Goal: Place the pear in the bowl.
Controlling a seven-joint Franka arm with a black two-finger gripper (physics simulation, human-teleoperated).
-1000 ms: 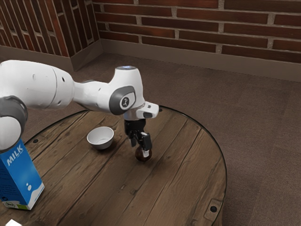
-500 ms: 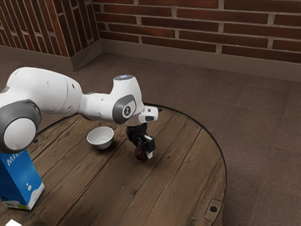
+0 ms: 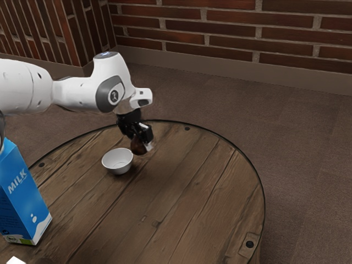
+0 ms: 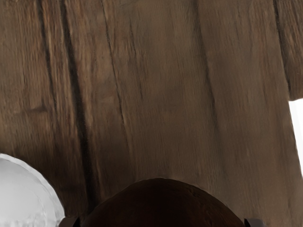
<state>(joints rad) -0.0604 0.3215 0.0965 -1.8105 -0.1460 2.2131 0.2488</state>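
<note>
carried up and toward the exterior view's left since the earlier frame, the dark pear (image 3: 137,147) hangs above the desk (image 3: 181,203), pinched in the claw (image 3: 141,145); the bowl (image 3: 117,160) lies lower, just to the exterior view's left and a little nearer.

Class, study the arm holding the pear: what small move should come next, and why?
Probably a short sideways carry, bringing the pear over the bowl before any lowering: the gripper is shut on the pear, but the wrist view shows the bowl off to the pear's side.
</note>
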